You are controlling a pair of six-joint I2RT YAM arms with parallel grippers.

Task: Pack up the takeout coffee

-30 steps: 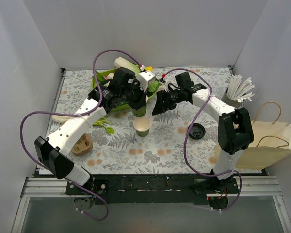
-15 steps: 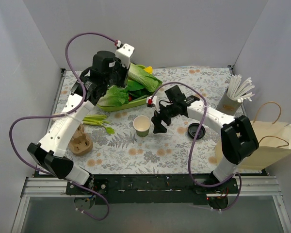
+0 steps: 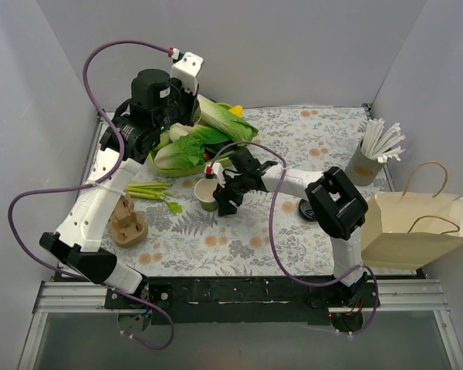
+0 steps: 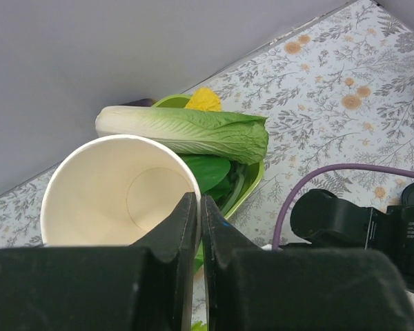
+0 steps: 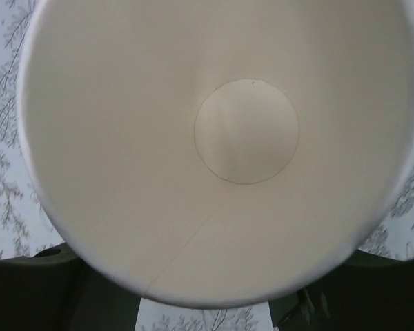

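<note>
Worktop (image 3: 324,131): floral-print cover.
Far left: green bowl (image 4: 250,193) of leafy vegetables.
Left: loose green stalks (image 3: 148,188); brown wooden piece (image 3: 128,225) nearer the front edge.
Centre: green paper cup (image 3: 205,202), upright, no lid.
Right: black lid (image 3: 308,210), lying flat; grey cup of white straws (image 3: 363,168); paper bag (image 3: 417,231), upright at the right edge.

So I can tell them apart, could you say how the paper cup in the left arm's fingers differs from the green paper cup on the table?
Height: the cream-lined paper cup is in the air; the green paper cup on the table stands upright. Hold: the cream-lined cup's rim is pinched by the shut left fingers; the green cup sits between the right fingers, grip unclear. Both are lidless, empty and cream-white inside.
</note>
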